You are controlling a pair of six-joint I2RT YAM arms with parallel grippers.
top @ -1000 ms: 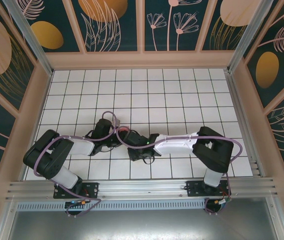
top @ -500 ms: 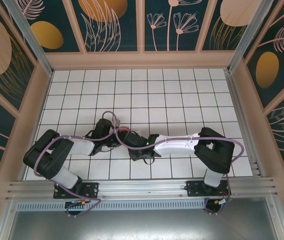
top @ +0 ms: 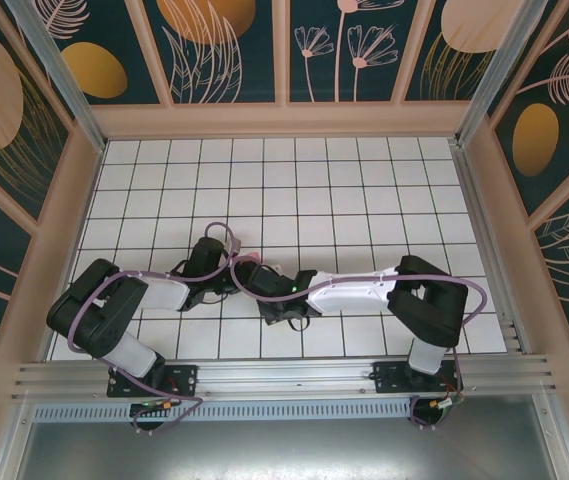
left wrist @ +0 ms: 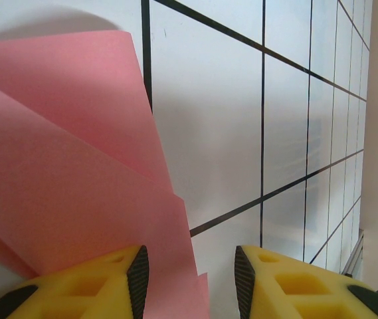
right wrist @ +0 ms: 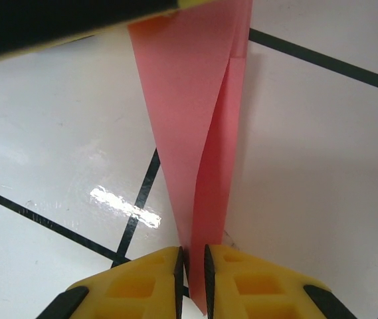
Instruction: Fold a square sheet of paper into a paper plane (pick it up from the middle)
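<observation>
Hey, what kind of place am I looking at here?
Probably a lab robot test cell: a white grid-tiled table boxed in by floral printed panels, with two arms bolted to an aluminium rail and handling pink paper.

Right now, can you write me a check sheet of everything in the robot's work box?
Surface: white gridded table.
Job's things: pink paper, partly folded in layers, between the two arms; not a plane yet.
Clutter: nothing seen.
End effectors: left end effector open, with the paper's edge beside one finger; right end effector closing over the paper's narrow folded end.
Cables: purple cables loop along both arms.
Surroundings: flower-patterned walls; metal rail at the near edge.
</observation>
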